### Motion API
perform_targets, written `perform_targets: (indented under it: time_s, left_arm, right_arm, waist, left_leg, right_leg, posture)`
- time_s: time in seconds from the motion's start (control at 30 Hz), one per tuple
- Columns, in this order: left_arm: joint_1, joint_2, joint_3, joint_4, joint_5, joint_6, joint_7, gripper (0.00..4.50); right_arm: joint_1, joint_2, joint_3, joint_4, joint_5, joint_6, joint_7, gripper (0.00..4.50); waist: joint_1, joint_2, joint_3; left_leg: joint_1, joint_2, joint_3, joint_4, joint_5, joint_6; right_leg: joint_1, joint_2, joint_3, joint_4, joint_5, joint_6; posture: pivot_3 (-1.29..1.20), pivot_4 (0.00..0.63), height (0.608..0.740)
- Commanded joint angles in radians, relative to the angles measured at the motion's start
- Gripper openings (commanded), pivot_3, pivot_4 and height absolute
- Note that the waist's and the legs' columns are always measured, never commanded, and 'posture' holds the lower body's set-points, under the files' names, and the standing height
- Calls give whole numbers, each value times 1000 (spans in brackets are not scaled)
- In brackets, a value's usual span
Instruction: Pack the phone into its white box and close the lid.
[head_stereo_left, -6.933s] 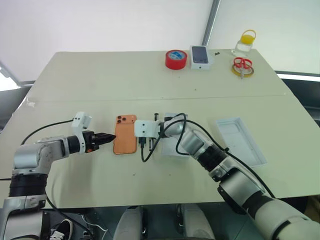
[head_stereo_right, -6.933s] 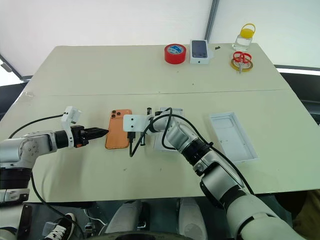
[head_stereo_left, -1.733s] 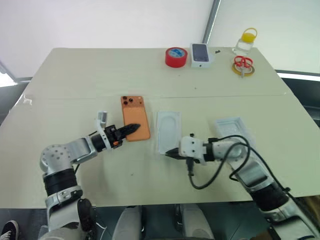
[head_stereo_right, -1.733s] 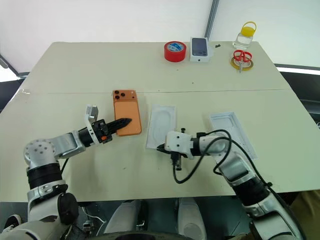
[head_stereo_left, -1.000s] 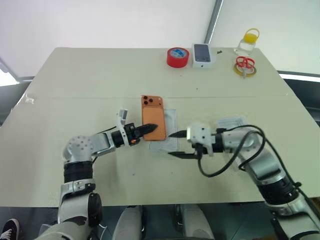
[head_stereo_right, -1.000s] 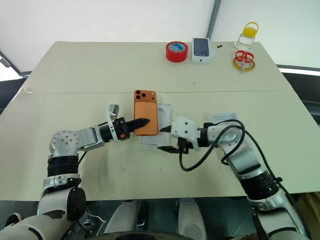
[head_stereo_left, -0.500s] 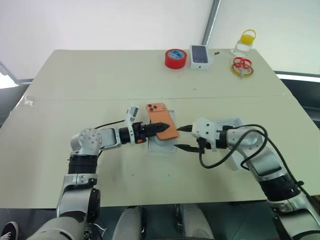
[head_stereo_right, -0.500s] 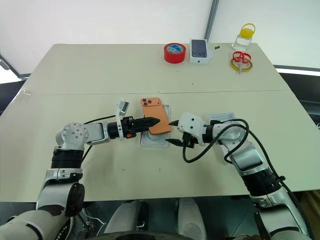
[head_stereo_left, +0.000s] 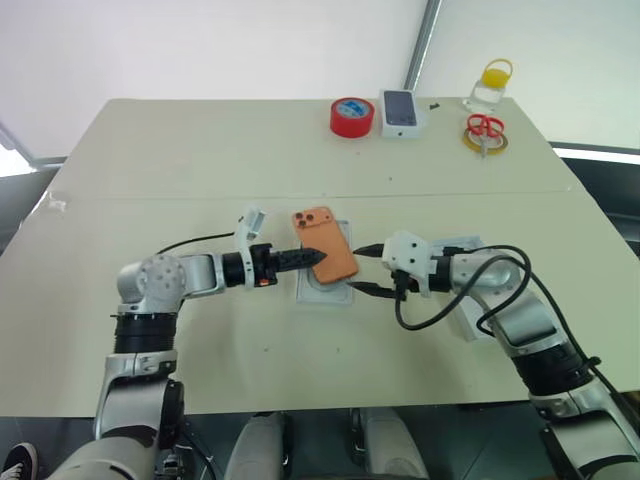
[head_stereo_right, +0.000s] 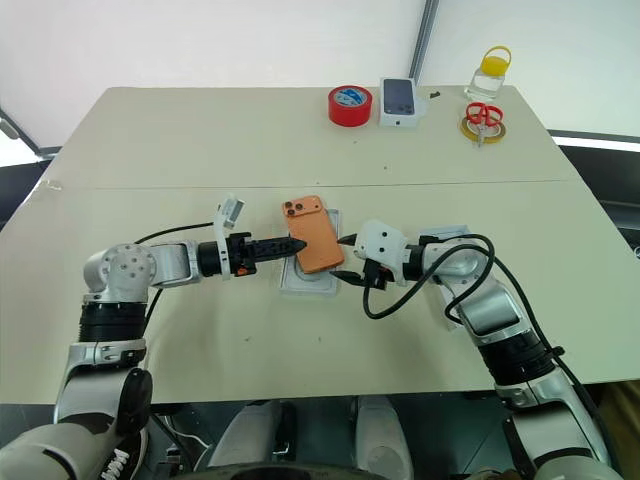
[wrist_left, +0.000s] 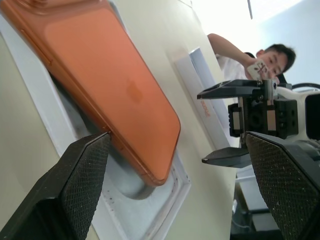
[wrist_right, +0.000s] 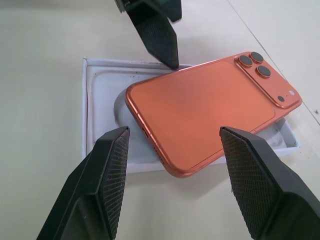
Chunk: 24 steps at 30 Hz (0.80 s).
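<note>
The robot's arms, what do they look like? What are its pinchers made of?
Silver-grey jointed tubes with black bands, a black cable looping at each wrist. Each ends in a white block. The left gripper and right gripper have two black pointed fingers with bumpy, cross-hatched pads.

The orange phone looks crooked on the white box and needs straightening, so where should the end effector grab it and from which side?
Grip the phone across its two long edges near the low end, away from the camera cluster. It lies skewed over the white box, overhanging the rim; the right end effector already faces that end, open.

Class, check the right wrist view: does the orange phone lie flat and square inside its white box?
No. The phone lies askew across the white box, its corners overhanging the rim.
</note>
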<state>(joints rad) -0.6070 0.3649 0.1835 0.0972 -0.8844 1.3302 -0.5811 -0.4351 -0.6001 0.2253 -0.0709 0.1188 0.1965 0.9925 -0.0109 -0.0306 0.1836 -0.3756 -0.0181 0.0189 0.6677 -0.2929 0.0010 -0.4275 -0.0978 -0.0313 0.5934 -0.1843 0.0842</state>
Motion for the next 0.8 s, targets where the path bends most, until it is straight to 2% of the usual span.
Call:
perform_targets:
  time_s: [0.03, 0.17, 0.2, 0.27, 0.4, 0.53, 0.67, 0.8]
  left_arm:
    - [3, 19, 43, -74, -40, 31, 7, 4490]
    - [47, 58, 35, -118, -3, -42, -20, 4490]
    - [56, 64, 34, -121, 21, -91, -22, 4500]
    - [72, 75, 10, -126, 106, -239, -27, 4500]
    - [80, 50, -8, -100, 237, -453, 23, 4500]
    - [111, 38, -23, -102, 241, -472, 0, 4500]
    - [138, 30, -27, -96, 245, -470, -4, 4500]
    - [161, 26, -46, -99, 275, -493, 6, 4500]
  right_arm:
    - [-32, 20, -22, 5, 6, -12, -20, 3010]
    - [-68, 41, -53, 44, 25, 12, -45, 3010]
    - [-79, 49, -64, 63, 29, 21, -62, 2755]
    - [-92, 57, -68, 88, 10, 0, -92, 2094]
    - [-140, 94, -49, 173, -80, -39, -210, 116]
    - [-177, 148, -3, 250, -155, -92, -274, 44]
    - [-215, 153, 56, 345, -253, -170, -303, 44]
    - [-233, 148, 71, 402, -287, -219, -305, 44]
  waist:
    - [0, 0, 0]
    - [-1, 0, 0]
    - [-1, 0, 0]
    - [1, 0, 0]
    - [3, 0, 0]
    - [-1, 0, 0]
    - [-3, 1, 0]
    - [-2, 1, 0]
  left_leg:
    - [0, 0, 0, 0, 0, 0]
    - [0, 0, 0, 0, 0, 0]
    - [0, 0, 0, 0, 0, 0]
    - [0, 0, 0, 0, 0, 0]
    - [0, 0, 0, 0, 0, 0]
    - [-1, -1, 1, -1, 0, 0]
    - [-1, 0, 2, -1, 0, 0]
    - [-1, -1, 2, -1, 0, 0]
  right_leg:
    - [0, 0, 0, 0, 0, 0]
    - [0, 0, 0, 0, 0, 0]
    - [-1, 0, 0, 0, 0, 0]
    - [-1, 0, 0, 0, -1, -2]
    - [-1, -1, 0, 0, -1, -3]
    - [-1, -1, 1, 0, -1, -3]
    - [-2, -1, 1, 0, 0, -1]
    - [-2, -1, 1, 0, 0, -1]
  posture:
    - [0, 150, 740]
    - [0, 150, 740]
    - [0, 150, 740]
    - [0, 150, 740]
    - [0, 150, 740]
    - [0, 150, 740]
    - [0, 150, 740]
    - [0, 150, 740]
